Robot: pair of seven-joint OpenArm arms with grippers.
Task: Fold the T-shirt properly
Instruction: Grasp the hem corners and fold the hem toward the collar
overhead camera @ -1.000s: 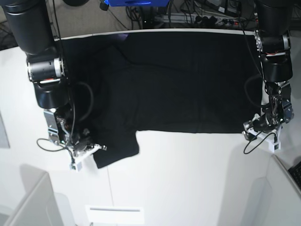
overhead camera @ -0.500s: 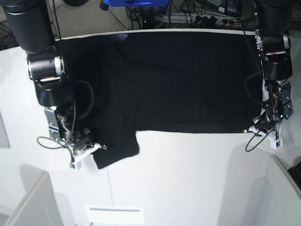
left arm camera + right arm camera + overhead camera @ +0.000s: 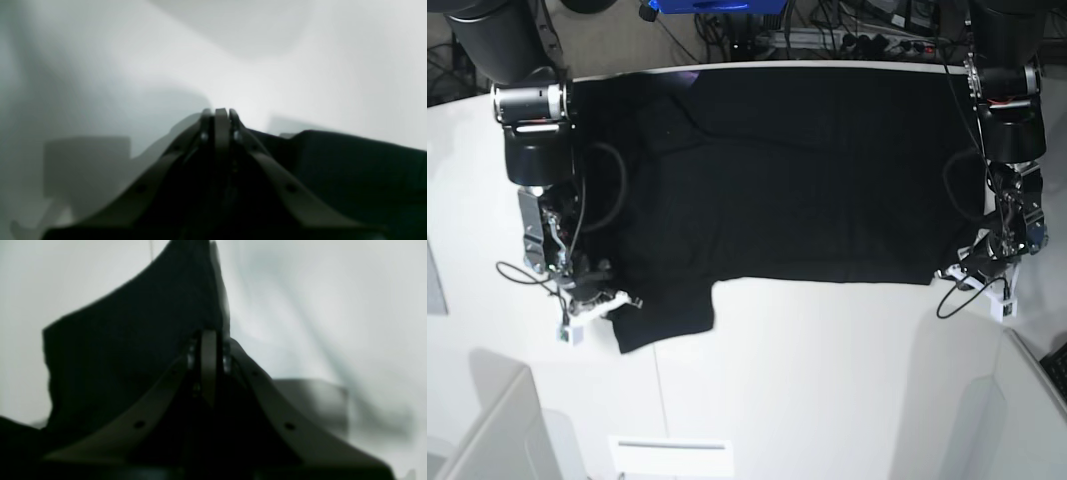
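Observation:
The black T-shirt (image 3: 787, 170) lies spread flat on the white table (image 3: 827, 380), plain side up, with one sleeve (image 3: 662, 320) sticking out toward the front. My right gripper (image 3: 617, 302) is at that sleeve's outer edge. In the right wrist view it (image 3: 208, 336) is shut, with the black cloth (image 3: 133, 340) running up to its tips. My left gripper (image 3: 959, 272) is at the hem's front corner on the base view's right. The left wrist view shows it (image 3: 217, 115) shut, and black cloth (image 3: 350, 166) reaches its right finger.
Cables and a power strip (image 3: 867, 40) run behind the table's far edge. White panels stand at the front left (image 3: 487, 430) and front right (image 3: 1032, 400). A white plate (image 3: 672, 455) lies at the table's front edge.
My left gripper has closed at the hem corner. Both arms have shifted toward the far side, and the sleeve has slid a little to the left with my right gripper.

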